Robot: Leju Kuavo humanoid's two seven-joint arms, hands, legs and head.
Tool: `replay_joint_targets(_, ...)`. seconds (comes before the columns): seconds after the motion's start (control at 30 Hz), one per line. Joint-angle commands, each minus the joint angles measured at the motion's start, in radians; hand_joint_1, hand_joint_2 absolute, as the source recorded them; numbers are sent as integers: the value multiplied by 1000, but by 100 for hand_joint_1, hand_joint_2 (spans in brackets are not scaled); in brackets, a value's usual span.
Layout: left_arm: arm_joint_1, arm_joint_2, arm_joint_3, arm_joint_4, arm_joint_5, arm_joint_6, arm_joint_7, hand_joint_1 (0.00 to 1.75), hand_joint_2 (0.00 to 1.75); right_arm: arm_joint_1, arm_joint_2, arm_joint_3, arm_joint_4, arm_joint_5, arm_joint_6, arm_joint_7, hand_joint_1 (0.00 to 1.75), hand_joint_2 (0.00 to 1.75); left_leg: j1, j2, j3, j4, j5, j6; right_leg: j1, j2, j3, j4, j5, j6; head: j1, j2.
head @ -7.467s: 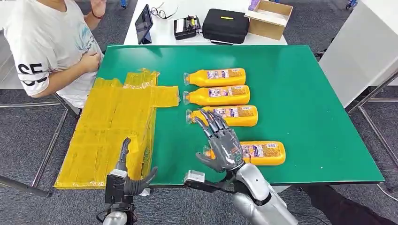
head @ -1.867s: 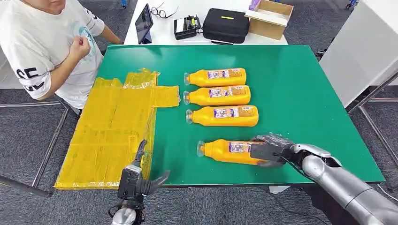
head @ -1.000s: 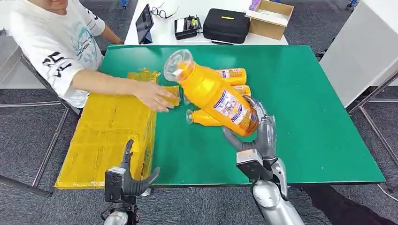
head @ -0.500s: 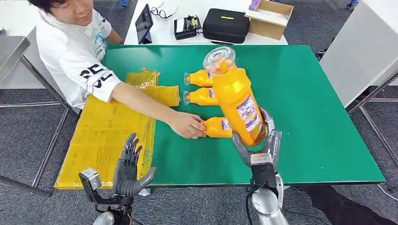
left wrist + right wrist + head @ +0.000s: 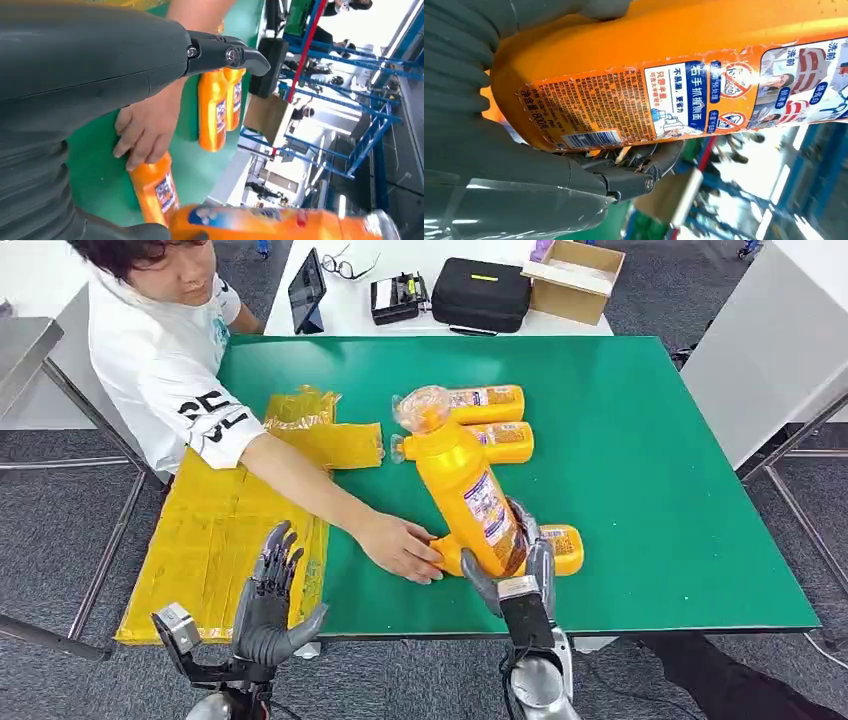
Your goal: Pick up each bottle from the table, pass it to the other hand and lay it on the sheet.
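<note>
Your right hand (image 5: 512,565) grips the raised bottle (image 5: 462,485) by its base, cap tilted up and away; your left hand (image 5: 268,595) is empty, fingers spread, beside the sheet (image 5: 225,530). A person's hand (image 5: 402,547) touches another bottle (image 5: 560,548) behind your right hand

Glossy orange plastic on the held bottle (image 5: 467,495), clear shiny cap, printed paper-ish label peeling and scuffed at the edges. Same shiny plastic on the bottles lying flat (image 5: 487,400). Matt green table top (image 5: 640,440), smooth, felt-like. Crinkly yellow sheet (image 5: 230,530), glossy film. Matt grey plastic on the right hand (image 5: 510,575) and left hand (image 5: 268,595), silvery metal at the wrist. White cotton-looking cloth on the person's t-shirt (image 5: 160,370)
</note>
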Motion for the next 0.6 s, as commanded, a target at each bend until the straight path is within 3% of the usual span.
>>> replay_joint_targets(0.03, -41, 22, -19, 97, 23, -8, 20, 0, 175, -65, 11, 189, 297, 43, 20, -21, 175, 175, 2, 4, 6, -2, -2, 0, 2, 3, 6, -3, 0, -4, 0, 0)
replay_joint_targets(0.3, -67, 21, -40, 163, 72, -67, 35, 0, 175, -133, 25, 338, 491, 94, 89, 6, 175, 175, 2, 3, 6, -2, -1, 0, 3, 1, 5, -3, 0, -3, 0, 0)
replay_joint_targets(0.33, -68, 20, -40, 166, 73, -67, 36, 0, 175, -142, 25, 368, 519, 166, 35, 28, 175, 175, 2, 2, 3, -2, 0, 0, 2, 1, 3, -2, 0, -2, 0, 0)
replay_joint_targets(0.6, -81, 10, -34, 208, 83, -69, 39, 0, 175, -155, 54, 494, 686, 185, 56, 24, 175, 175, 2, 1, 6, -2, -1, 0, 2, 0, 6, -3, -1, -3, 0, 0)
